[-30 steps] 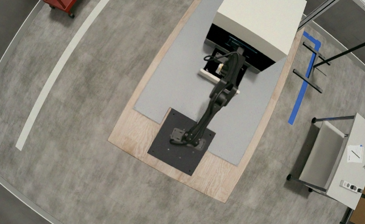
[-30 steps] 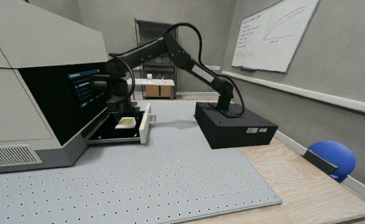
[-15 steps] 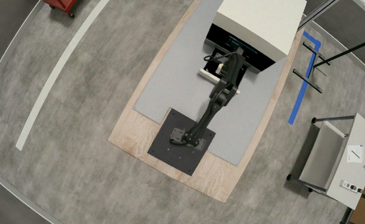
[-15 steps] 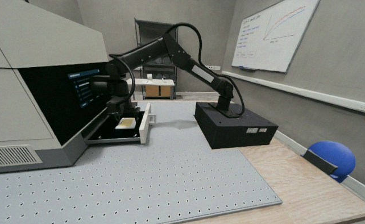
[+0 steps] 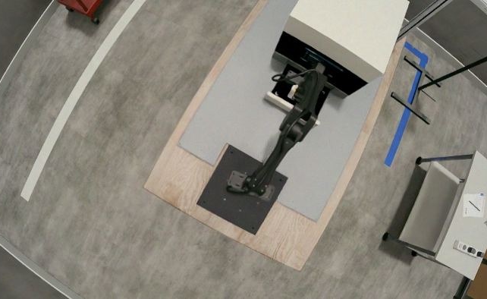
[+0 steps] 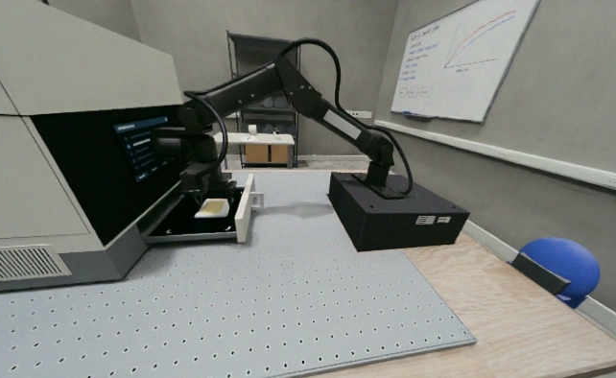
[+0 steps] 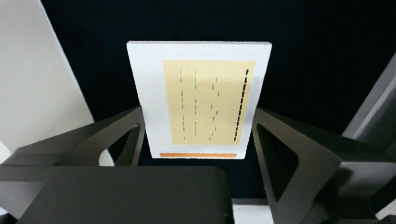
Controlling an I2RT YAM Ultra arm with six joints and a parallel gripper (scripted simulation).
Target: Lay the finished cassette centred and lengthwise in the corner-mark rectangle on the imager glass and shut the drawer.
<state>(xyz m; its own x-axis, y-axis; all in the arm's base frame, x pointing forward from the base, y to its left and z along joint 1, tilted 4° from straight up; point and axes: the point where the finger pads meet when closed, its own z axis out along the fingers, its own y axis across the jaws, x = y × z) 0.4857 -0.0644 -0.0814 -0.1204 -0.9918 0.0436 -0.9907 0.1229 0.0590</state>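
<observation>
The finished cassette (image 7: 199, 99) is a white plate with a yellow gel window, dark band marks and an orange strip at its near end. My gripper (image 7: 198, 111) is shut on its two long sides. In the exterior view the cassette (image 6: 213, 208) sits low over the dark glass (image 6: 193, 222) of the imager's open drawer, with the gripper (image 6: 207, 188) straight above it. I cannot tell whether it touches the glass. The gel imager (image 6: 59, 134) is a large beige box with a dark front and a lit screen (image 6: 141, 146). In the top view the arm hides most of the drawer (image 5: 291, 86).
The drawer's white front panel (image 6: 244, 207) with its small handle (image 6: 258, 199) stands towards the arm's base. The arm's black base box (image 6: 394, 211) stands at the edge of the perforated grey plate (image 6: 241, 297). A blue chair (image 6: 559, 269) is beyond the table's right edge.
</observation>
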